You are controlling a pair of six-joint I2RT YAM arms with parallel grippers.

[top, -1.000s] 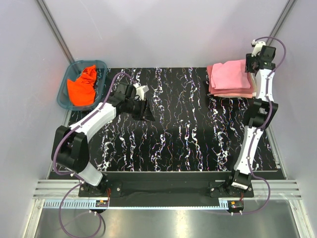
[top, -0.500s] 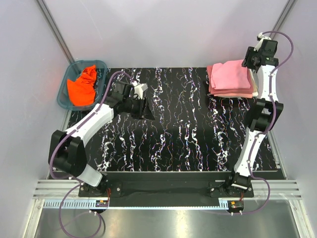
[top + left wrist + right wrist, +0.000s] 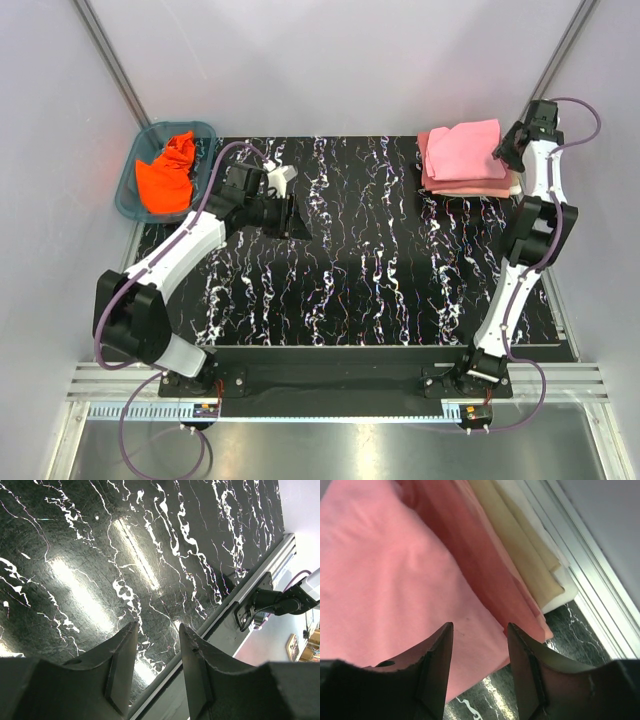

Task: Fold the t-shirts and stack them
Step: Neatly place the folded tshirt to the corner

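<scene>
Far right on the black, white-veined table top [image 3: 380, 270] sits a folded pile: the light pink cotton t-shirt [image 3: 462, 150] on top, the darker rose-red t-shirt [image 3: 470, 545] under it, and the cream t-shirt [image 3: 530, 555] at the bottom, its edge sticking out toward the table's right rim. The right gripper [image 3: 480, 626] hangs over the right side of that pile; its two dark fingers are spread apart with nothing between them, and I can't say whether they touch the pink cloth. At the far left the bright orange t-shirt [image 3: 168, 175] lies crumpled inside the teal plastic basket [image 3: 128, 195], just off the table's corner. The left gripper [image 3: 157, 630] is above bare table to the right of the basket; its fingers are parted and empty.
</scene>
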